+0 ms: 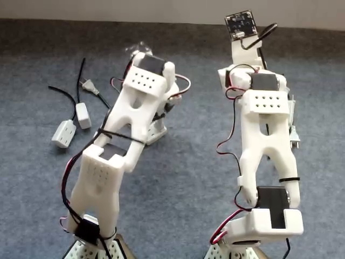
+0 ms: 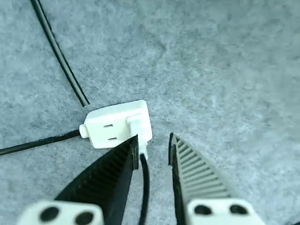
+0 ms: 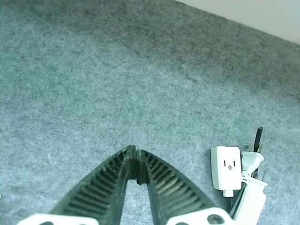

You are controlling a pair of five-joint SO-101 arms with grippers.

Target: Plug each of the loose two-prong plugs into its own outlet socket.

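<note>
The left gripper (image 2: 153, 146) hangs open just above a white plastic outlet socket block (image 2: 110, 127) on the grey felt tabletop (image 2: 225, 70), with a white corded plug (image 2: 137, 126) touching its end. The right gripper (image 3: 136, 157) is closed and empty, near a second white socket block (image 3: 226, 168).

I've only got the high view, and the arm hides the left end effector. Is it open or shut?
Observer: Open. In the left wrist view the left end effector has its jaws apart.
Operator: What's in front of it?
Observer: A white outlet socket lies on the carpet, and a black cord runs between the jaws.
Operator: And the right one?
Observer: The right end effector is shut, with nothing between its jaws.
</note>
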